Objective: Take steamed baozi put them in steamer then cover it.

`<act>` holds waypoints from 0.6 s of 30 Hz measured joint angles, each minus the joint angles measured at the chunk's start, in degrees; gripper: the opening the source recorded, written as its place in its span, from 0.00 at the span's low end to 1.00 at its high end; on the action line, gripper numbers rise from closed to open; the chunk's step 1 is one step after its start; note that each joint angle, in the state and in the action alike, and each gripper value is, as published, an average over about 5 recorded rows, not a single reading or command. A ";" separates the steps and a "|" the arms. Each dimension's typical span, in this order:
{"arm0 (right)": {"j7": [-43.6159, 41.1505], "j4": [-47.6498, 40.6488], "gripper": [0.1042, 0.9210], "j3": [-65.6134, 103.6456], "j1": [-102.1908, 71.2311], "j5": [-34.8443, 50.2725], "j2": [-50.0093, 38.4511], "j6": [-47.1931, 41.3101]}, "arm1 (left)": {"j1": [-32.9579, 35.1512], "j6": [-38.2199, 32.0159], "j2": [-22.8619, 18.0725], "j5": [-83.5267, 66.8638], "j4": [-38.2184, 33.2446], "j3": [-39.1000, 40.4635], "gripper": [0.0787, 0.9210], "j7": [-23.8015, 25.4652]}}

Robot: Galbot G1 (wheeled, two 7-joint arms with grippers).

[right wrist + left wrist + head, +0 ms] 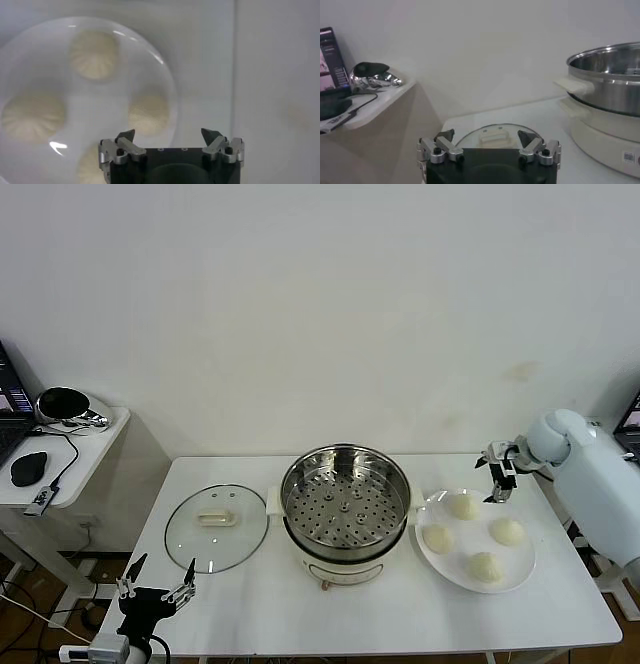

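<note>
The right claw [499,476] hangs wide open and empty above the far edge of the white plate [520,573], near the rear steamed baozi [462,506]. All four buns lie on that plate, right of the steamer [345,502], whose perforated tray is bare. The soft, round buns could dent or roll from a squeeze that is off-centre, and a low carry might clip the pot's rim. The left claw [157,589], also open and empty, waits at the counter's [400,614] near edge beside the cover [217,527], which lies flat.
</note>
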 measured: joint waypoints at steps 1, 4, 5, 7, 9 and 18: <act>-0.05 -0.55 0.88 -0.11 0.04 -0.18 0.34 0.16 | 0.03 0.00 -0.01 0.00 0.00 -0.02 0.88 0.00; -0.07 -2.12 0.88 -0.28 0.06 -0.75 1.31 0.65 | 0.02 0.00 -0.15 -0.01 0.02 -0.03 0.88 -0.02; -0.01 -2.62 0.88 -0.29 0.07 -0.91 1.61 0.79 | 0.00 0.00 -0.19 -0.01 0.05 -0.03 0.88 -0.02; 0.23 -3.57 0.88 -0.30 0.07 -1.20 2.20 0.97 | -0.05 0.00 -0.19 -0.02 0.15 -0.01 0.88 -0.02; 0.59 -4.42 0.88 -0.30 0.11 -1.47 2.75 1.08 | -0.08 0.00 -0.12 -0.05 0.26 -0.02 0.88 -0.03; 1.69 -7.68 0.88 -0.25 0.52 -2.46 4.61 1.63 | -0.17 0.03 0.42 -0.62 0.82 -0.25 0.88 -0.03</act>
